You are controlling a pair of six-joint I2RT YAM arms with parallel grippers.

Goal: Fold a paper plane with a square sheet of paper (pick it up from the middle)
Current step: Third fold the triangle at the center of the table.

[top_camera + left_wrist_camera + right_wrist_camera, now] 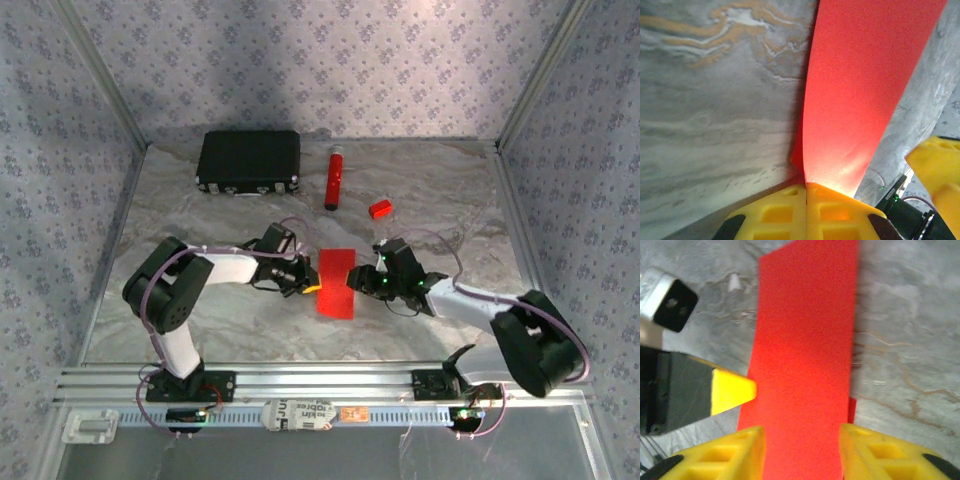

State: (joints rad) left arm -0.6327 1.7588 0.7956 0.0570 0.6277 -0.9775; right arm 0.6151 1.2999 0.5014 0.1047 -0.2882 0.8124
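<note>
Two end effectors meet at the red sheet of paper [337, 282], which sits folded into a long strip in the middle of the marbled tabletop [200, 220]. Left end effector [806, 186] has its yellow fingers squeezed right together on the strip's edge, so it's got hold of it. Right end effector [802, 432] has its jaws partly apart, one finger on either side of the strip's other edge, not clamping anything. Farther back there's a black case [249, 160], a red tube [333, 178] and a tiny red block [379, 209], all well apart from the paper.
</note>
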